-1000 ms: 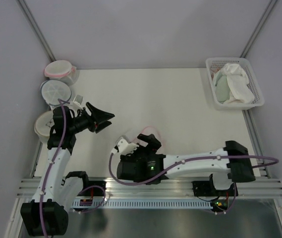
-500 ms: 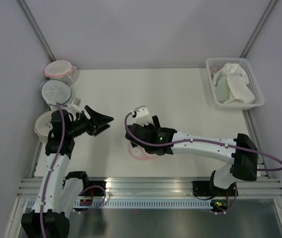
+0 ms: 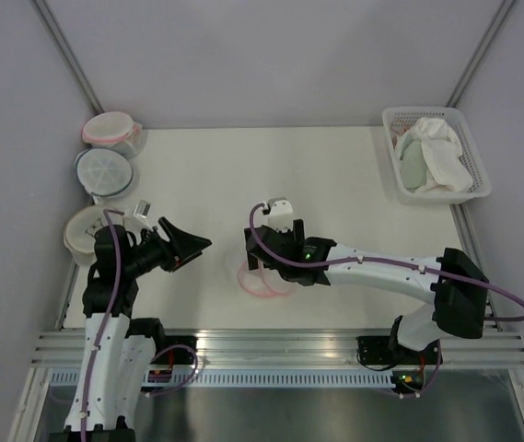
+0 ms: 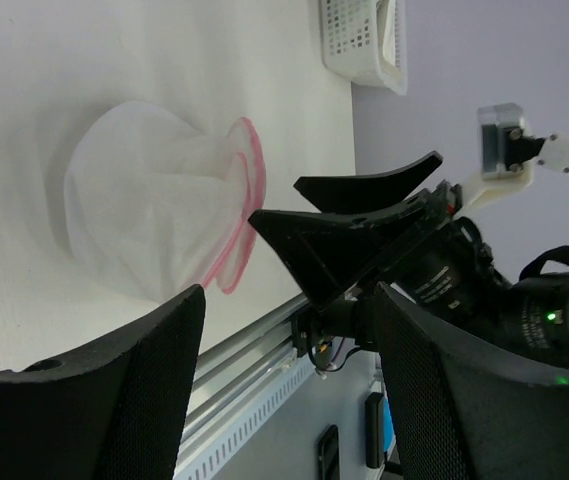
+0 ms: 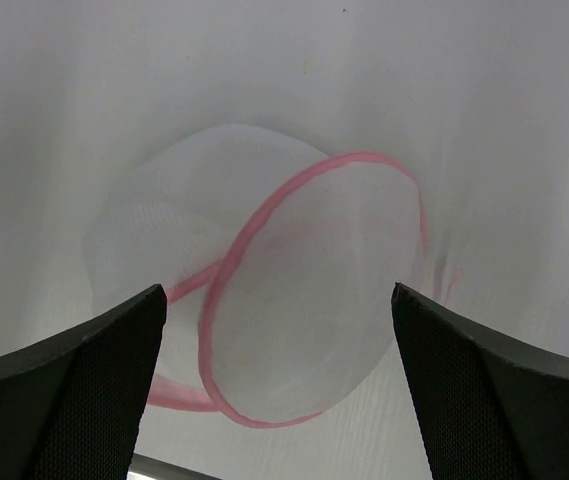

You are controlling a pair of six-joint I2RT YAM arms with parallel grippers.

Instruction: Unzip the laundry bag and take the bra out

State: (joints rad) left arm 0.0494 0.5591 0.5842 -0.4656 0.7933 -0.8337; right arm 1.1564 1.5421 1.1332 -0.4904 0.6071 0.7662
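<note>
Left claw [image 3: 188, 242]: released, fingers spread wide, nothing between them, held off the table [image 3: 335, 184] and pointing toward the other arm. Out to its left, along the table edge, three round mesh pouches: a tan-rimmed pouch [image 3: 82, 235] right by its wrist, a blue-rimmed pouch [image 3: 103, 170] beyond that, a second pink-rimmed pouch [image 3: 110, 129] farthest off. To its right, the right claw [image 3: 263, 262]: also released, fingers wide apart, gripping nothing, hanging over the laundry bag [image 5: 294, 310]. I see no contact with it. The bag lies on the table straight beneath this claw, framed between its two fingers in the wrist view. Its pink rim shows as two crossing arcs, one mesh panel tilted up off the other, so the mouth looks parted. The bra: cannot make it out through the mesh. Well off to the right claw's right, at the far corner, a white basket [image 3: 427, 110] holds white cloth [image 3: 446, 157] and a pale green round piece [image 3: 413, 168].
</note>
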